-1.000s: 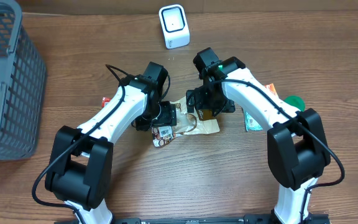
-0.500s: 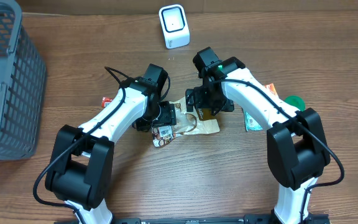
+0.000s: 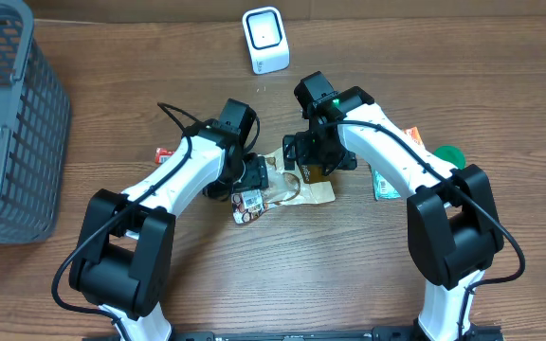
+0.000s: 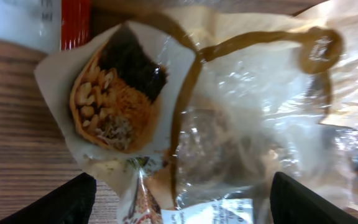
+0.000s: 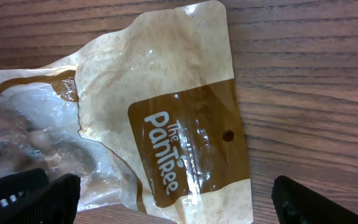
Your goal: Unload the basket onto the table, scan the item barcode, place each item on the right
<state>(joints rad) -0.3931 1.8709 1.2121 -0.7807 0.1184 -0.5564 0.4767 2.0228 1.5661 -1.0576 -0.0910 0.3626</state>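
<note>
Overhead: bag [image 3: 303,189] beneath left tool [image 3: 250,186]

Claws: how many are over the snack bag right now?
2. The left claw is over the clear, labelled end of the snack bag; the right claw over its brown Pantree end. Both open, neither gripping.

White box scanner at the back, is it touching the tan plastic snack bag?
Apart. The overhead view shows bare wooden table between the white box scanner and the tan plastic snack bag.

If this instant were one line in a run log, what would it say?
left gripper open above Pantree snack bag | right gripper open above same bag | white scanner far side, bag not presented
</note>
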